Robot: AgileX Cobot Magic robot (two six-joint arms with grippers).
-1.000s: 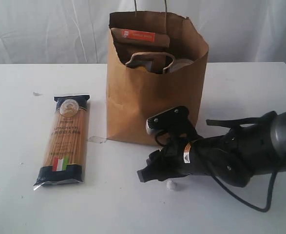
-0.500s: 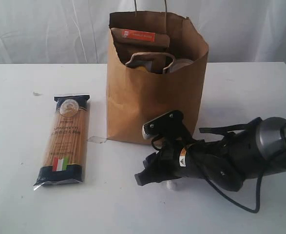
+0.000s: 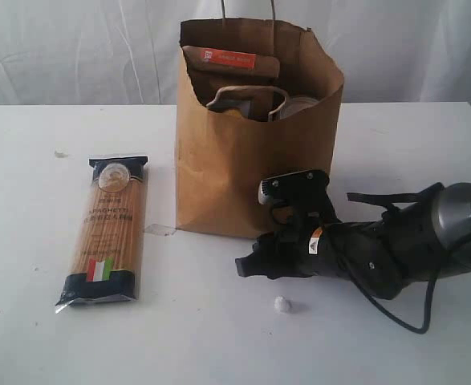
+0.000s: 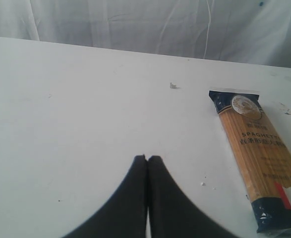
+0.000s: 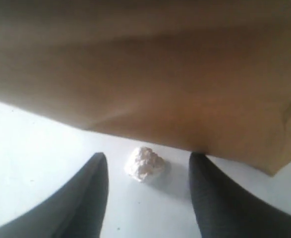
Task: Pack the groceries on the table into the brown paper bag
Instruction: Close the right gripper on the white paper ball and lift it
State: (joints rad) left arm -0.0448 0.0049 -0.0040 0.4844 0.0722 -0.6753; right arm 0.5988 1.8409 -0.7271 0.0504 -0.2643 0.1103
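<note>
Pincers counted: two. The right pincer [image 3: 244,266] hangs low over the table [image 3: 395,353], just near of the bag's front wall. Its two dark fingers [image 5: 93,193] are spread apart and hold nothing. The left pincer [image 4: 147,161] is pressed together, tip against tip, over bare tabletop left of the spaghetti, and is empty.

Brown paper bags: one [image 3: 219,176]. It stands upright at mid-table, toward the far side. It is matte kraft paper, softly creased, with an uneven, crumpled rim that dips at the near left. Twisted paper handles: two, one loop [image 3: 247,95] folded down into the mouth and the other rising thin from the far rim out of frame.

Seen inside the bag: one brown pouch [image 3: 229,62] with an orange label, leaning on the far wall, and one pale round top [image 3: 303,104] at the right, which cannot be identified.

Spaghetti packets: one [image 3: 107,233]. It lies flat on the table left of the bag with a clear gap between, long axis running near to far. It is a long, narrow rectangle in glossy clear film, and the straw-coloured strands show through. Both ends are dark, with a round gold seal at the far end and a green-white-red flag mark near the near end.

White crumbs: one [image 3: 281,304], a lumpy, chalky bit on the table just near of the right arm. From the wrist it shows between the spread fingers, untouched.

Small scraps: one [image 3: 59,154] far-left of the packet, and one clear bit [image 3: 161,229] at the bag's near left corner.

The table is flat, white and faintly scuffed.
</note>
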